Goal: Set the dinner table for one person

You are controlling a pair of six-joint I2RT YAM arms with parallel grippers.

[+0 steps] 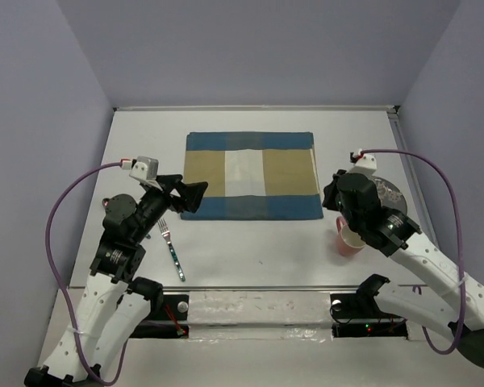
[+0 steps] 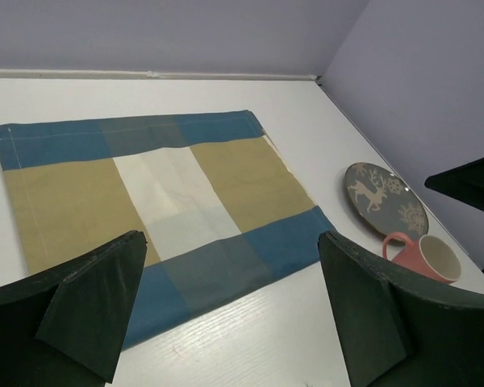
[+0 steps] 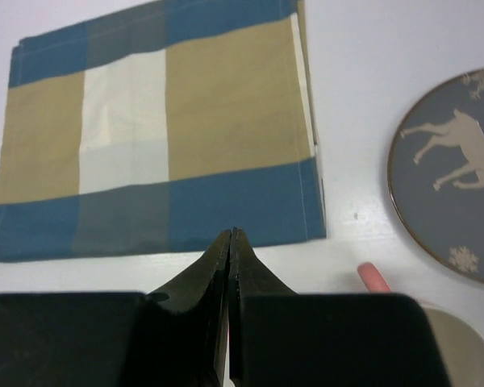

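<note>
The dinner table is a white top carrying a blue, tan and white mat at its middle. A fork with a teal handle lies near the front left. A pink cup stands at the front right, and behind it sits a grey reindeer plate, partly hidden by my right arm. My left gripper hovers open over the mat's near left corner, nothing between its fingers. My right gripper is shut and empty, just off the mat's near right corner, above the cup.
Lilac walls enclose the table on three sides. A metal rail runs along the near edge between the arm bases. Purple cables loop from each wrist. The plate and cup lie close to the right wall.
</note>
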